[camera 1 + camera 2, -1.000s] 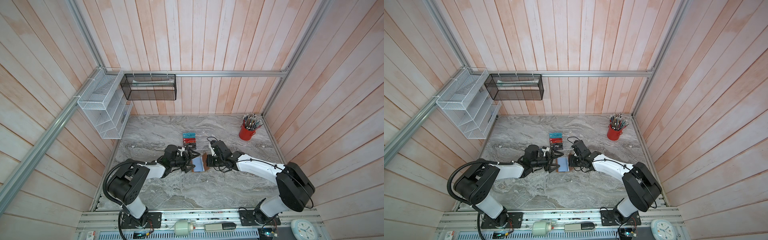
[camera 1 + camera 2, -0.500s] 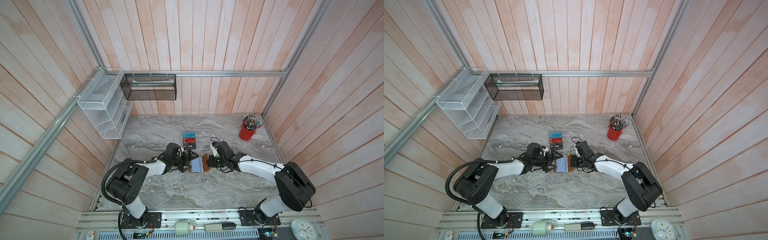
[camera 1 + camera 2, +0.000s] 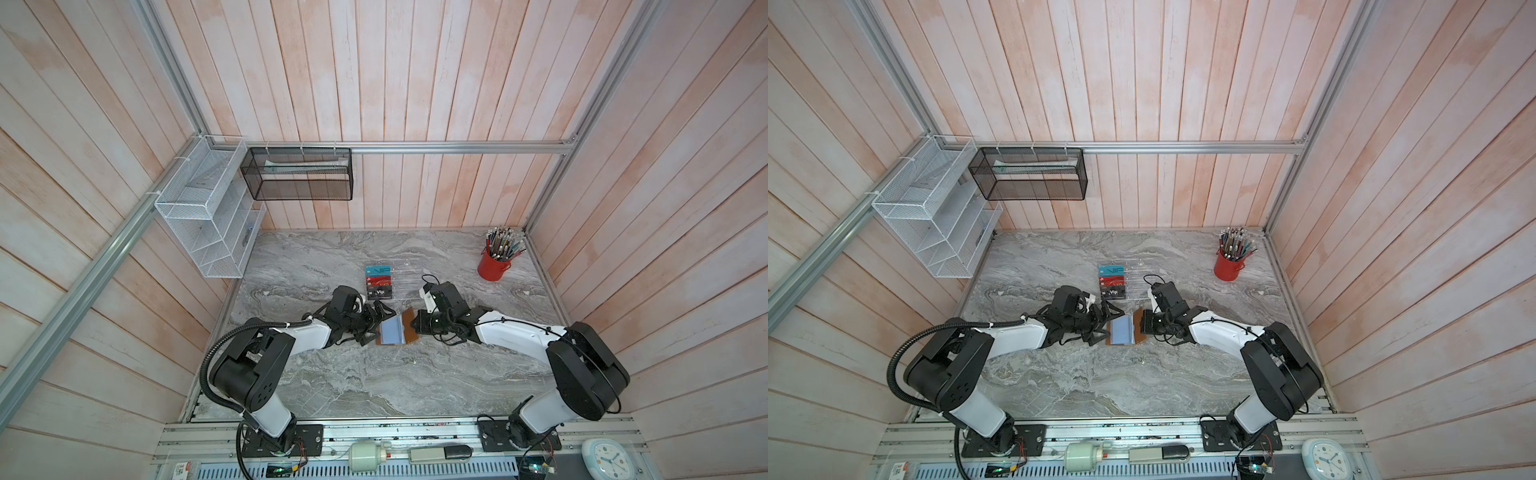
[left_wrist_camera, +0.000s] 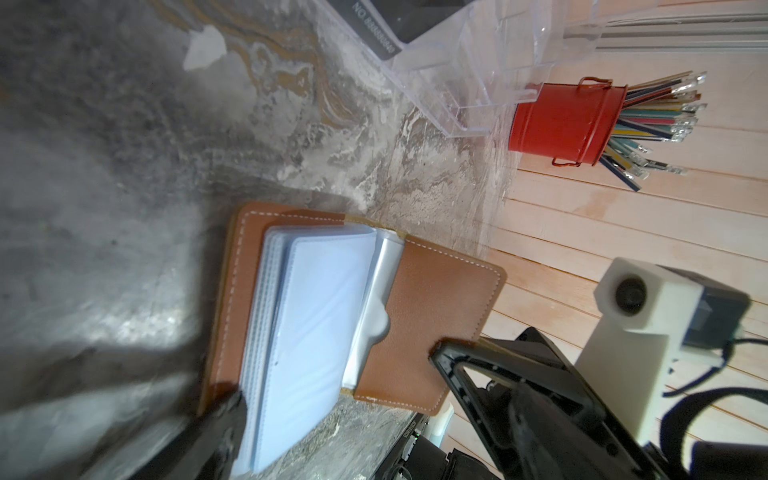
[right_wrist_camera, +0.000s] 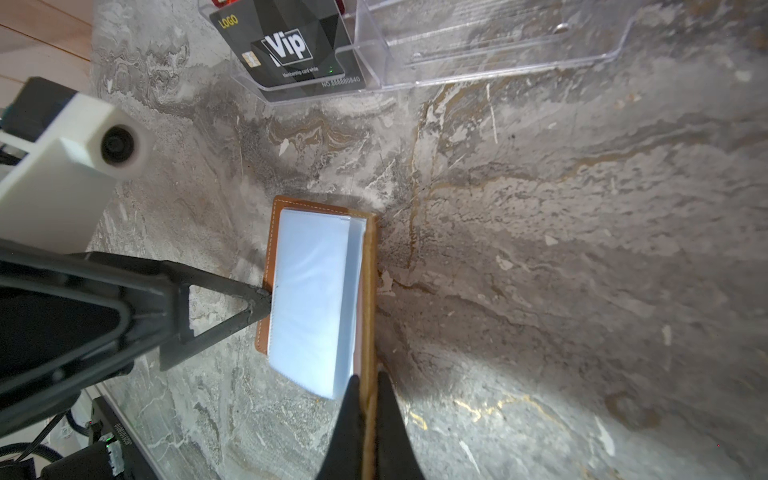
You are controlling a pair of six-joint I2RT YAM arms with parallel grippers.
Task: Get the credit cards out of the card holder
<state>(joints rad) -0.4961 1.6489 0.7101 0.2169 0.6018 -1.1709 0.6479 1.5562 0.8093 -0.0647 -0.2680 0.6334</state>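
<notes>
Tan-brown leather book-style card holder [image 3: 395, 331] lay open on the grey marble desk [image 3: 374, 382], between the two arms. Three VIP credit cards [image 3: 379, 281] (teal, red, black) stood in the clear acrylic stepped rack [image 3: 405, 282] behind it. The visible plastic sleeves [image 4: 307, 332] looked empty; deeper ones could not be judged. The right tool [image 5: 367, 380] was clenched on the raised cover's edge. The left tool [image 3: 374, 324] gaped wide at the opposite edge. Versus one second prior: layout nearly unchanged.
</notes>
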